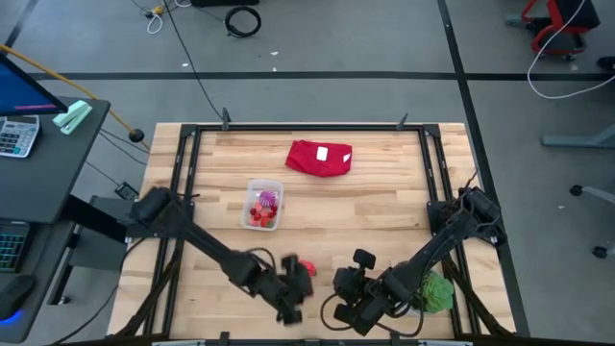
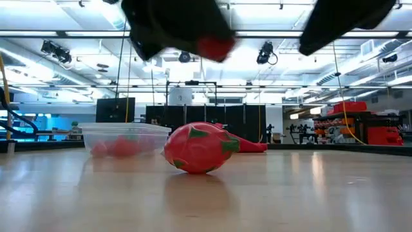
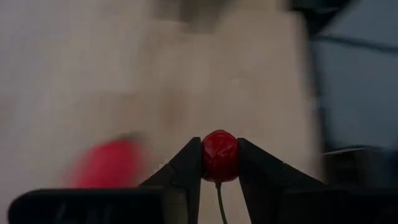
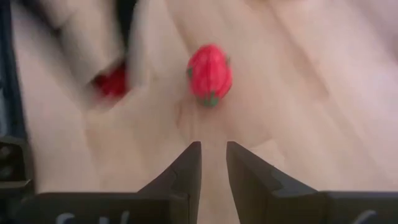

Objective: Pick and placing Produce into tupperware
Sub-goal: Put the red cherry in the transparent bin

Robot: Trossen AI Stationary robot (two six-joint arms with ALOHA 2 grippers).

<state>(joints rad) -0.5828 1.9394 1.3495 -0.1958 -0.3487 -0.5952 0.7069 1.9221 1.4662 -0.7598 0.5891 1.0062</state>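
Observation:
My left gripper (image 1: 296,277) hovers above the table's near middle, shut on a small red cherry-like piece (image 3: 219,157). In the low view the piece (image 2: 215,46) hangs high above the wood. The larger red oval piece (image 2: 196,148) lies on its side on the table, just beside and below that gripper. The clear tupperware (image 1: 263,204) stands farther back on the table's left half, with red and purple pieces in it. My right gripper (image 4: 214,149) is open by a narrow gap, empty, near the near edge and pointing toward the oval piece (image 4: 209,73). My left gripper pinches the small round red piece (image 3: 219,155) between its two fingertips (image 3: 189,163), one on each side of it. A thin stem (image 3: 219,199) hangs from the piece between the fingers. The piece is lifted clear of the table.
A folded red cloth (image 1: 320,157) with a white label lies at the far middle. A green plant (image 1: 437,293) stands at the near right, behind the right arm. A dark frame (image 1: 307,128) rims the table. Bare wood lies between tub and cloth.

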